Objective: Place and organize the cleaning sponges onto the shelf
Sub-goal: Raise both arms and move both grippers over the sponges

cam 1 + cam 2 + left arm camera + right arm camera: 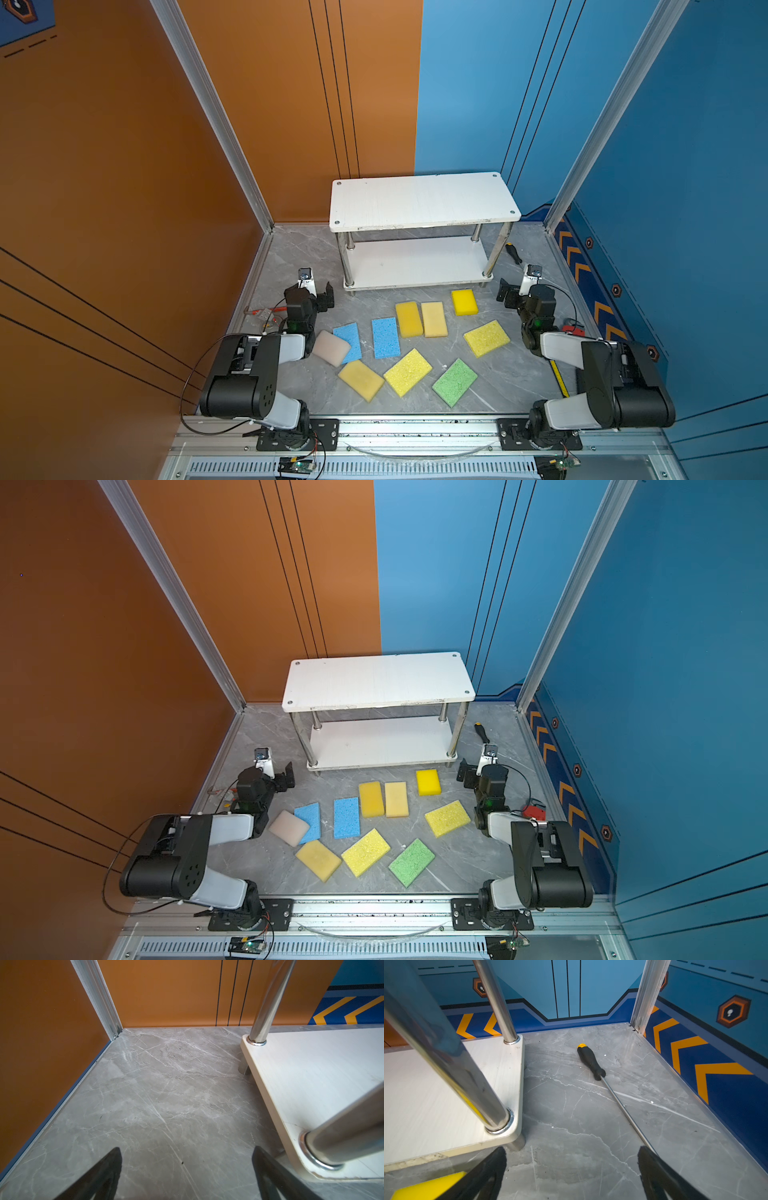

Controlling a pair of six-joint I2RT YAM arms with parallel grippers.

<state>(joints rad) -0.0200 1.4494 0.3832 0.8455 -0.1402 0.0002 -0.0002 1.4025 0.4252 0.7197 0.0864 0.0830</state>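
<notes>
Cleaning sponges [385, 337]: on counter [511, 374] before shelf [424, 199]; bright yellow sponge [464, 302] just beside released right fingers [505, 289], left fingers [329, 294] likewise released.

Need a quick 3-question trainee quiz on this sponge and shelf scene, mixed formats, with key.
1. True or false: a sponge already lies on the shelf.
2. Tool lying on the table beside the shelf's right posts: A hammer, B screwdriver, C spoon.
3. How many blue sponges are on the table?
Key: 1 false, both boards are bare; 2 B; 3 two.
</notes>
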